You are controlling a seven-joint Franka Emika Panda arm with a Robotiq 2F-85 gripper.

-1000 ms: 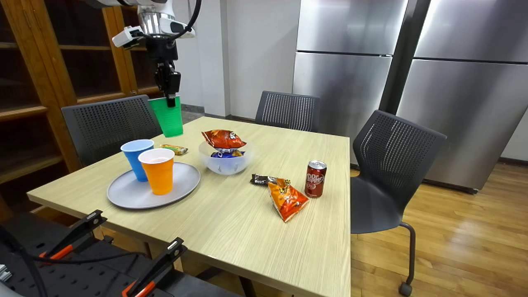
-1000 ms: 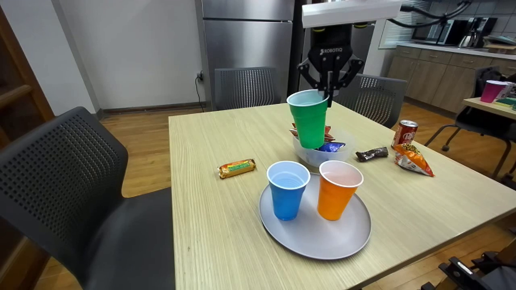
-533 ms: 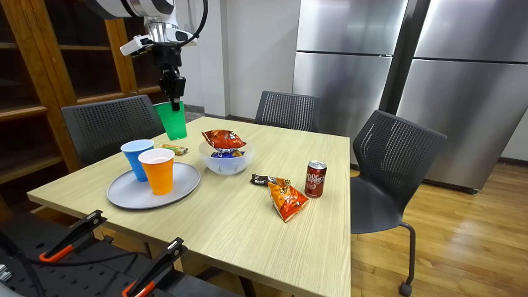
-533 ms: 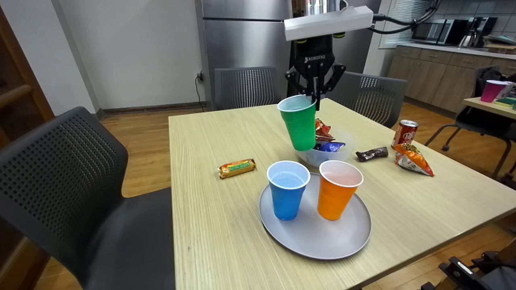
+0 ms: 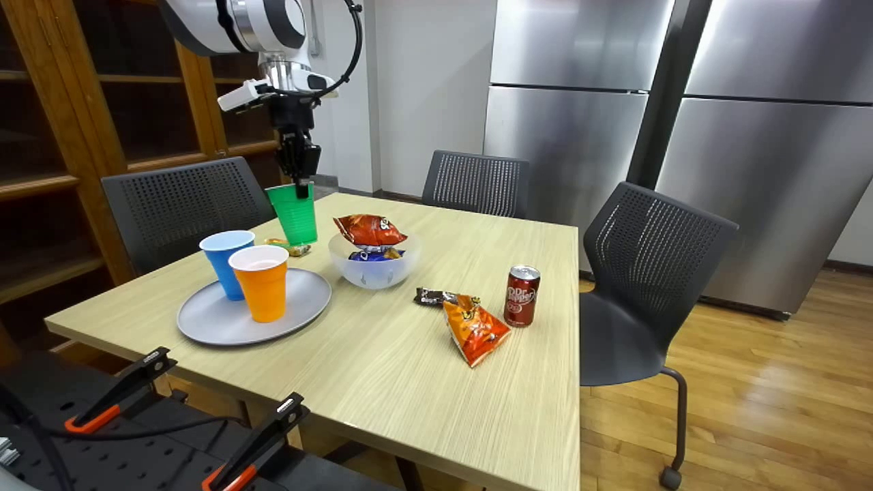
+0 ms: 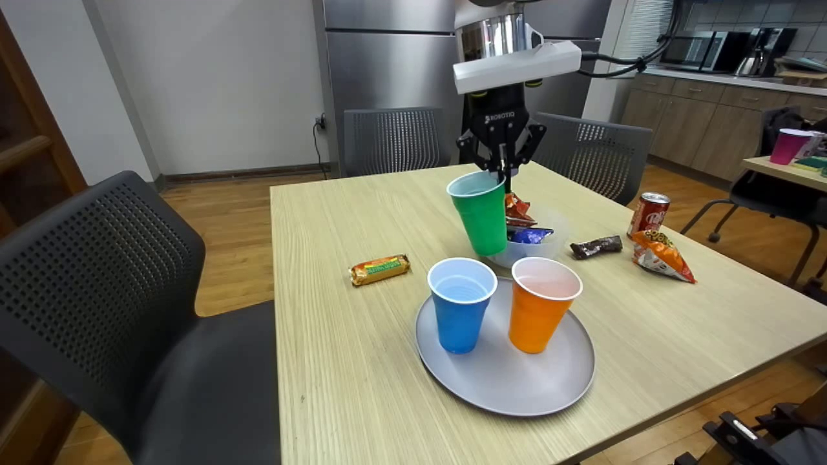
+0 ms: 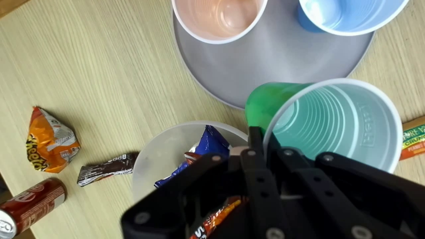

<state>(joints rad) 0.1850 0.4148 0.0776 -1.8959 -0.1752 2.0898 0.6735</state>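
Over the last second the white arm (image 5: 204,24) has come lower, and the hand (image 7: 265,139) with it, taking the green cup (image 6: 481,216) down; the fingers stand almost together, pinching only the thin wall of the cup at its rim; the cup hangs tilted from the hand, its base apparently free in the air, so the carrying seems to be in mid-course; the other things lie as they did; in the room, a wooden cabinet (image 5: 136,116) rises past the hand in an exterior view, and steel refrigerators (image 5: 566,157) stand well beyond the hand; below it spreads the pale table (image 5: 423,402), with dark chairs (image 5: 648,252) around it; a grey plate (image 6: 504,387) lies out ahead of the fingertips in the wrist view; a frosted bowl (image 5: 351,271) sits under the hand; an orange cup (image 6: 543,313) and a blue cup (image 6: 459,320) stand upright on the plate; well away from the hand, on the bowl's side, are a red can (image 5: 522,296) and a Cheetos bag (image 7: 51,141); a red packet (image 5: 370,230) and a blue packet (image 5: 374,256) lie in the bowl; a dark bar (image 6: 596,247) rests near the bowl, and a golden bar (image 6: 380,270) lies on the opposite side of the hand
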